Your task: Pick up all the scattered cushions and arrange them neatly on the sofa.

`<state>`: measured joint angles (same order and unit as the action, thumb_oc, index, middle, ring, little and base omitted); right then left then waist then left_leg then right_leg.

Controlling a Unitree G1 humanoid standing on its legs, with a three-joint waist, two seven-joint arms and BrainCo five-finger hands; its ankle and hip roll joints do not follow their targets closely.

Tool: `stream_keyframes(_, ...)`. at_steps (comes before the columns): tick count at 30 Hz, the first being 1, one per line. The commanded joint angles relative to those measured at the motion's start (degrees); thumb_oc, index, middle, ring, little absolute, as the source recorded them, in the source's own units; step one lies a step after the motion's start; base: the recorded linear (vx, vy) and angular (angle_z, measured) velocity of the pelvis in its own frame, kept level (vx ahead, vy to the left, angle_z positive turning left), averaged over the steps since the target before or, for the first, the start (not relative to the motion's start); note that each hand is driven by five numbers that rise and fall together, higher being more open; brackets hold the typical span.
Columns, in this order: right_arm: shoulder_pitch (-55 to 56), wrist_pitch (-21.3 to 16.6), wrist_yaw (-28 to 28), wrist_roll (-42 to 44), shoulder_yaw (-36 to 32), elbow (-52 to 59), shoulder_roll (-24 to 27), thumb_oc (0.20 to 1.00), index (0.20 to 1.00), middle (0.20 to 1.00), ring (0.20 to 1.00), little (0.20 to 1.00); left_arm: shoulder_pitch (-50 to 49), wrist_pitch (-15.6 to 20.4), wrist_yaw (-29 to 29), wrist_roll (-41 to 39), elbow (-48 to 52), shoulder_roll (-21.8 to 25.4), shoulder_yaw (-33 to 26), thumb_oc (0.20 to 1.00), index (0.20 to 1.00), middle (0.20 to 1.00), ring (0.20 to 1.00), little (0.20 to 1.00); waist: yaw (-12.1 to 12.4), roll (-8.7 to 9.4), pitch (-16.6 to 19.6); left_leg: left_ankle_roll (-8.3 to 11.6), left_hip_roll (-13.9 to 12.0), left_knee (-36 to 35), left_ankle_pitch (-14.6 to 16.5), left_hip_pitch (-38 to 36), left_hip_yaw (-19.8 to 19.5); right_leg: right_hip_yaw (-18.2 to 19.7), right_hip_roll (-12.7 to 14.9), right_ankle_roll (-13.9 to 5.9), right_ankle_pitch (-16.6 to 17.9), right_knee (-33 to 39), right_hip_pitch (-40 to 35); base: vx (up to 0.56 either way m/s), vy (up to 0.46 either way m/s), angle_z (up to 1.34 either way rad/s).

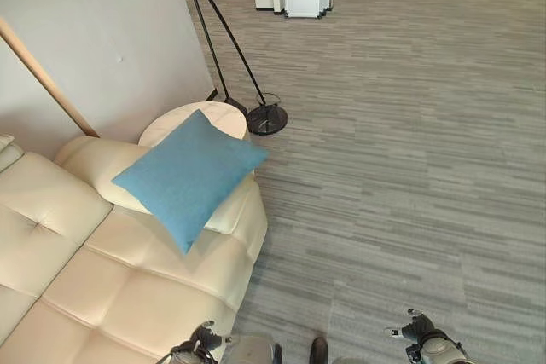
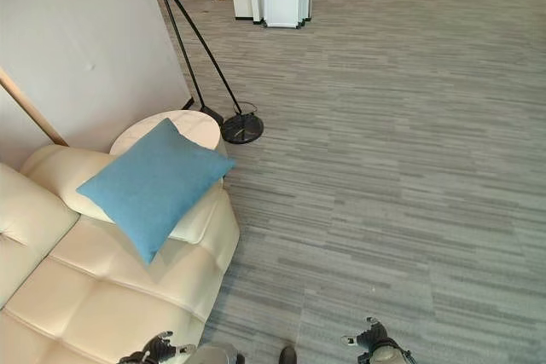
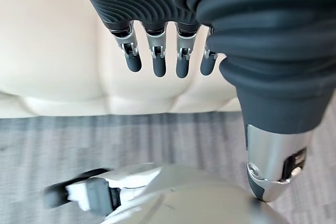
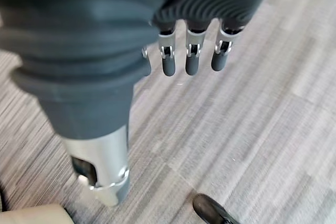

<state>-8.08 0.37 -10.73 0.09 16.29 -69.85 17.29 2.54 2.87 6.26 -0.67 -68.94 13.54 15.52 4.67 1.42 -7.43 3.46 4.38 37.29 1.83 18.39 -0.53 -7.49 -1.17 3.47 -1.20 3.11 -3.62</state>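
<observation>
Blue cushion (image 1: 189, 176) leans on sofa (image 1: 102, 287) arm w/ lamp (image 1: 266, 118) just past it; L hand (image 3: 157, 51) & R hand (image 4: 191, 51) both relaxed, empty.

Open grey striped carpet floor (image 1: 401, 168): unobstructed to the right of the cream tufted leather sofa (image 1: 102, 287). Sofa seat: bare in front of the blue square fabric cushion (image 1: 189, 175) leaning on the armrest. Obstacles beyond the armrest: round pale side table (image 1: 217, 114), black arched floor lamp (image 1: 266, 118), grey wall panel (image 1: 102, 40).
</observation>
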Motion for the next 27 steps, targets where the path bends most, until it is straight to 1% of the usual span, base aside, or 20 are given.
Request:
stream_keyframes(1, 0.8, -1.1, -0.9, 0.4, -0.1, 1.7, 3.1, 1.0, 1.0, 1.0, 1.0, 1.0, 0.9, 0.0, 0.5, 0.9, -1.7, -0.4, 0.0, 1.0, 1.0, 1.0, 1.0, 1.0, 2.3, -4.49, -0.6, -0.98, -2.7, -34.5, -8.3, -2.7, 2.5, 2.2, 2.1, -6.87, -5.7, -2.1, -5.5, 0.37, 0.006, -0.51)
stream_keyframes(2, 0.9, -1.1, -0.9, 0.4, -0.1, 1.7, 3.1, 1.0, 1.0, 1.0, 1.0, 1.0, 0.9, 0.0, 0.5, 0.9, -1.7, -0.4, 0.0, 1.0, 1.0, 1.0, 1.0, 1.0, 2.4, -4.3, -1.0, -1.0, -2.5, -35.2, -8.6, -3.5, 2.6, 2.3, 2.3, -6.91, -5.8, -2.1, -6.0, 0.54, 0.002, -0.54)
stream_keyframes(4, 0.8, -0.9, -1.4, 0.2, 0.0, 1.6, 2.8, 1.0, 1.0, 1.0, 1.0, 1.0, 1.0, 0.0, 0.9, 0.7, -1.6, 0.0, -0.1, 1.0, 1.0, 1.0, 1.0, 1.0, 3.0, -3.92, -1.1, -0.14, -3.2, -40.4, -10.0, -1.9, 6.7, 1.6, 1.9, -6.99, -7.2, -1.5, -8.8, 0.39, 0.019, -0.09)
stream_keyframes(5, 0.9, -0.7, -1.5, 0.0, 0.1, 1.7, 2.6, 1.0, 1.0, 1.0, 1.0, 1.0, 0.7, -0.1, 1.0, 0.6, -1.6, 0.1, -0.3, 1.0, 1.0, 1.0, 1.0, 1.0, 3.2, -3.85, -0.9, -0.27, -4.1, -40.4, -10.2, -1.6, 9.3, 1.1, 2.0, -7.25, -7.5, -1.6, -9.4, 0.58, 0.107, 0.06)
stream_keyframes(6, 1.7, -0.3, -1.4, -1.3, 0.5, 1.5, 2.0, 1.0, 1.0, 1.0, 1.0, 1.0, -0.3, -0.6, 0.8, 1.8, -1.9, 0.2, -0.8, 1.0, 1.0, 1.0, 1.0, 1.0, 3.2, -4.17, 0.7, -1.42, -6.1, -40.9, -11.6, -3.5, 14.0, 0.0, 1.8, -7.84, -9.2, -2.7, -10.9, 0.43, 0.094, -0.17)
stream_keyframes(7, 1.7, -0.3, -1.4, -1.4, 0.5, 1.5, 2.0, 1.0, 1.0, 1.0, 1.0, 1.0, -0.3, -0.6, 0.8, 1.8, -1.9, 0.3, -0.8, 1.0, 1.0, 1.0, 1.0, 1.0, 3.2, -4.12, 0.7, -1.4, -6.1, -41.0, -11.6, -3.6, 14.0, 0.0, 1.9, -7.84, -9.3, -2.7, -10.9, 0.46, 0.101, -0.3)
stream_keyframes(8, 1.8, -0.2, -1.1, -1.9, 0.6, 1.4, 1.8, 1.0, 1.0, 1.0, 1.0, 1.0, -0.5, -0.5, 0.8, 1.6, -1.8, 0.3, -1.3, 1.0, 1.0, 1.0, 1.0, 1.0, 4.0, -3.52, 1.7, -2.22, -5.3, -40.1, -12.1, -3.9, 13.8, -0.1, 2.8, -8.75, -9.3, -3.8, -11.4, 0.28, 0.064, -0.07)
stream_keyframes(9, 2.3, -0.2, -0.7, -2.5, 0.5, 1.0, 1.7, 1.0, 1.0, 1.0, 1.0, 1.0, -0.7, -0.5, 0.6, 1.9, -2.1, 0.2, -1.3, 1.0, 1.0, 1.0, 1.0, 1.0, 4.5, -3.02, 2.7, -3.04, -4.7, -39.2, -11.4, -4.0, 13.3, -0.9, 3.8, -9.76, -8.9, -6.9, -10.5, 0.39, 0.115, 0.1)
stream_keyframes(10, 2.6, -0.3, -0.5, -2.5, 0.3, 0.7, 1.3, 1.0, 1.0, 1.0, 1.0, 1.0, -0.7, -0.6, 0.5, 2.0, -2.4, 0.2, -1.2, 1.0, 1.0, 1.0, 1.0, 1.0, 4.7, -2.34, 3.2, -4.11, -3.8, -38.4, -10.4, -4.7, 12.9, -2.1, 4.9, -11.24, -6.5, -14.0, -8.7, 0.44, 0.182, 0.21)
stream_keyframes(11, 3.1, -0.3, 0.0, -2.6, -0.1, 1.0, 0.9, 1.0, 1.0, 1.0, 1.0, 1.0, -0.6, -0.5, 0.5, 1.8, -1.9, 0.8, -1.4, 1.0, 1.0, 1.0, 1.0, 1.0, 3.7, -1.77, 2.2, -6.34, -2.0, -37.6, -7.7, -7.6, 11.1, -2.3, 7.8, -14.62, 2.4, -29.7, -2.6, 0.32, 0.149, 0.24)
stream_keyframes(12, 3.1, -0.3, 0.0, -2.6, -0.1, 1.0, 0.9, 1.0, 1.0, 1.0, 1.0, 1.0, -0.6, -0.6, 0.5, 1.8, -1.9, 0.8, -1.4, 1.0, 1.0, 1.0, 1.0, 1.0, 3.8, -1.89, 2.3, -6.32, -2.2, -37.6, -7.7, -7.4, 11.1, -2.3, 7.7, -14.58, 2.5, -29.6, -2.5, 0.27, 0.127, 0.6)
stream_keyframes(13, 3.2, -0.3, 0.1, -2.3, -0.4, 1.1, 0.7, 1.0, 1.0, 1.0, 1.0, 1.0, -0.5, -0.6, 0.4, 1.8, -1.6, 1.1, -1.3, 1.0, 1.0, 1.0, 1.0, 1.0, 3.2, -2.06, 1.9, -6.85, -1.9, -37.9, -7.2, -9.1, 10.2, -1.4, 8.0, -14.57, 5.2, -35.6, 0.3, 0.27, 0.059, 1.02)
stream_keyframes(14, 3.6, -0.5, 0.0, -1.7, -0.7, 0.8, 0.2, 1.0, 1.0, 1.0, 1.0, 1.0, 0.0, -0.5, 0.5, 1.6, -1.1, 1.4, -0.9, 1.0, 1.0, 1.0, 1.0, 1.0, 1.5, -3.6, 1.0, -7.28, -1.8, -40.0, -6.3, -13.6, 5.5, 1.0, 6.3, -12.22, 3.0, -42.3, 7.8, 0.28, 0.058, 1.0)
stream_keyframes(17, 3.7, -0.4, 0.1, -1.3, -0.7, 0.7, 0.1, 1.0, 1.0, 1.0, 1.0, 1.0, 0.4, -0.4, 0.6, 1.6, -0.7, 1.3, -0.6, 1.0, 1.0, 1.0, 1.0, 1.0, 0.7, -3.95, 0.6, -7.19, -1.7, -40.2, -6.0, -14.9, 3.4, 1.8, 5.5, -11.28, 1.4, -40.5, 10.0, 0.19, -0.028, 1.73)
stream_keyframes(18, 3.7, -0.6, 0.0, -0.5, -0.5, 0.9, 0.0, 1.0, 1.0, 1.0, 1.0, 1.0, 1.4, -0.2, 0.8, 1.6, -0.5, 1.2, 0.5, 1.0, 1.0, 1.0, 1.0, 1.0, -0.8, -3.96, -0.4, -6.82, -0.8, -39.6, -5.5, -16.2, -0.6, 4.7, 3.8, -9.73, -2.3, -32.6, 11.7, 0.27, -0.128, 1.27)
stream_keyframes(19, 3.7, -0.6, 0.0, 0.1, -0.5, 0.7, 0.0, 1.0, 1.0, 1.0, 1.0, 1.0, 2.1, 0.0, 1.0, 1.8, -0.5, 1.1, 1.5, 1.0, 1.0, 1.0, 1.0, 1.0, -1.9, -3.79, -0.8, -6.55, -0.1, -39.2, -5.1, -16.9, -3.5, 8.3, 1.8, -9.15, -2.8, -26.6, 12.7, 0.34, -0.168, 1.5)
stream_keyframes(20, 3.7, -0.5, 0.0, 0.5, -0.8, 0.6, 0.1, 1.0, 1.0, 1.0, 1.0, 1.0, 2.7, 0.0, 0.8, 1.9, -0.2, 1.1, 1.7, 1.0, 1.0, 1.0, 1.0, 1.0, -2.6, -3.41, -1.1, -6.25, 0.5, -39.3, -4.8, -17.7, -5.2, 11.3, 0.7, -9.39, -1.9, -20.4, 12.8, 0.28, -0.195, 1.41)
stream_keyframes(21, 3.9, -0.1, -0.1, 0.8, -0.8, 0.2, 0.3, 1.0, 1.0, 1.0, 1.0, 1.0, 4.0, 0.3, 0.7, 1.9, 0.2, 1.3, 2.4, 1.0, 1.0, 1.0, 1.0, 1.0, -3.3, -2.35, -1.4, -5.16, 1.5, -40.4, -4.5, -19.0, -8.8, 15.6, -1.1, -10.25, 1.4, -11.9, 14.4, 0.18, -0.142, 2.29)
stream_keyframes(24, 3.8, -0.3, -0.1, 0.5, -0.4, 0.2, 0.4, 1.0, 1.0, 1.0, 1.0, 1.0, 4.2, 0.6, 0.8, 2.1, 0.1, 1.0, 2.9, 1.0, 1.0, 1.0, 1.0, 1.0, -3.2, -1.41, -0.6, -4.75, 2.2, -39.8, -3.8, -18.7, -10.8, 14.0, 0.6, -10.09, 2.0, -6.6, 11.2, 0.13, -0.147, 1.58)
stream_keyframes(27, 2.8, -0.6, 0.0, -0.4, 0.1, -0.3, 0.6, 1.0, 1.0, 1.0, 1.0, 1.0, 3.9, 0.5, 0.5, 2.2, -0.4, 0.7, 2.8, 1.0, 1.0, 1.0, 1.0, 1.0, -2.4, -0.6, 0.4, -3.96, 2.0, -36.8, -1.2, -17.7, -11.2, 11.1, 2.1, -9.54, 2.8, -2.7, 7.1, 0.13, -0.169, 1.04)
